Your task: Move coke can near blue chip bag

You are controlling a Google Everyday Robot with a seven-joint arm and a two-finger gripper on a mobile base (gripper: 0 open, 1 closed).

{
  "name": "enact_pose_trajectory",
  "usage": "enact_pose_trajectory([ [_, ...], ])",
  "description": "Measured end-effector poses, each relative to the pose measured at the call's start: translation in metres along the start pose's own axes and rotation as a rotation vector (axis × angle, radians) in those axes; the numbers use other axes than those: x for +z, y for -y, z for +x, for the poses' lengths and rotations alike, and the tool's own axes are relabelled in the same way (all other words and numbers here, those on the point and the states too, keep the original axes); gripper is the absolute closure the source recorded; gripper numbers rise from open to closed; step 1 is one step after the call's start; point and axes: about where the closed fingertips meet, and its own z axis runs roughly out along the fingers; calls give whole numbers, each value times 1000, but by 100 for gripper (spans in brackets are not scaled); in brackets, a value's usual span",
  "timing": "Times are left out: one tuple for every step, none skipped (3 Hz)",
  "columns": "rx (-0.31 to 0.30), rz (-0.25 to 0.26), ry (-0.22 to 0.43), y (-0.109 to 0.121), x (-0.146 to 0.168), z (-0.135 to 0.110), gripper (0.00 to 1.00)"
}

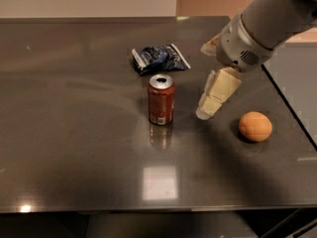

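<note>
The coke can [161, 103] stands upright near the middle of the dark table, red with a silver top. The blue chip bag [159, 58] lies flat just behind it, a short gap apart. My gripper [214, 99] hangs down from the grey arm at the right. It is low over the table, to the right of the can and about one can-width from it. It touches neither the can nor the bag, and it holds nothing.
An orange fruit [255, 126] lies on the table right of the gripper. The table's right edge [290, 108] runs diagonally just beyond the fruit, and its front edge [148, 208] is near the bottom of the view.
</note>
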Motion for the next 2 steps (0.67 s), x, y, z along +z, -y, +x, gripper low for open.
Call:
enact_pose_trajectory([
  [12, -11, 18, 7, 16, -3, 0],
  [25, -24, 32, 11, 31, -4, 0],
])
